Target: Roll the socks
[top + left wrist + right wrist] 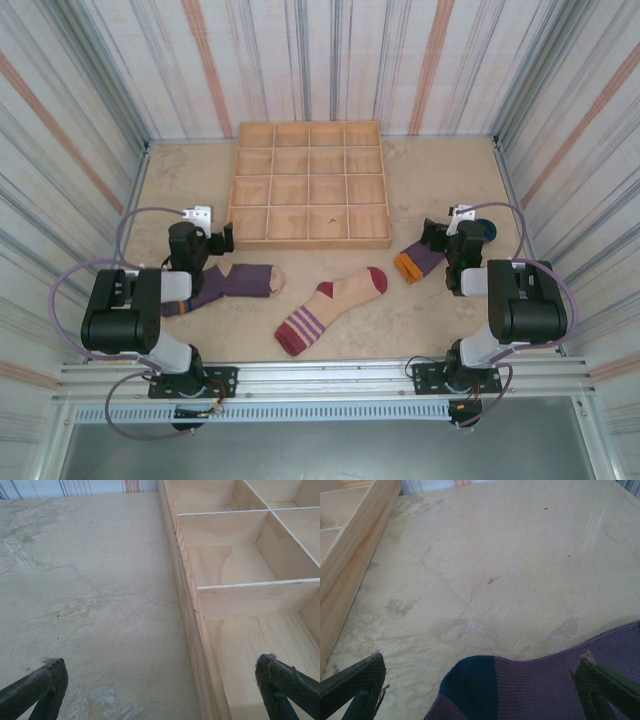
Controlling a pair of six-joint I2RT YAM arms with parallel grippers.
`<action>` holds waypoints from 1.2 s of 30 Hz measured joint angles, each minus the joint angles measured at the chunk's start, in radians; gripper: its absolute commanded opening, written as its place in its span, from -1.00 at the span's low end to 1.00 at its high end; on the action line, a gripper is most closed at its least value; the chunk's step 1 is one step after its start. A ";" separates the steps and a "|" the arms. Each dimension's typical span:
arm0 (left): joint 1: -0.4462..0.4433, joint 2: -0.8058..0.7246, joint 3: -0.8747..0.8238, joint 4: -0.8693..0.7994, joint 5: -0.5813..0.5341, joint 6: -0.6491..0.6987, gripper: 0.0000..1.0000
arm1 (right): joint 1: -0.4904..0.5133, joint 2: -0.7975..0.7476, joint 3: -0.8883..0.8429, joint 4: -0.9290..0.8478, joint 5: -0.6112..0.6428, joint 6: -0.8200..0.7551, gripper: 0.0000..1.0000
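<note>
Socks (330,308), three, lying flat, unrolled.
Likely soft, limp, light; pinch at a cuff. Left gripper (160,672), right gripper (481,672): jaws wide apart, empty.

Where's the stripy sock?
In the top view, the cream sock lies mid-table, near the wooden tray, between the dark purple sock and the orange-cuffed sock.

from above, the right arm (520,300) covers the middle of the teal-toed sock (418,260), leaving its orange cuff at the wrist's 9 o'clock. the left arm (130,312) hides part of the leg of the dark sock (238,282). the right wrist view cuts the teal-toed sock at 6 and 3 o'clock; the left wrist view cuts the tray (240,600) at 12 and 3.
</note>
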 measured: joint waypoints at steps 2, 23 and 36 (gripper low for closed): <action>-0.008 -0.005 0.004 -0.018 -0.011 0.003 0.97 | 0.022 -0.035 0.053 -0.134 0.034 -0.009 0.98; -0.150 -0.348 0.534 -1.237 0.068 -0.433 0.97 | 0.404 -0.473 0.496 -1.345 0.160 0.346 0.98; -0.396 -0.493 0.386 -1.414 0.261 -0.694 0.93 | 0.761 -0.467 0.408 -1.522 0.019 0.684 0.98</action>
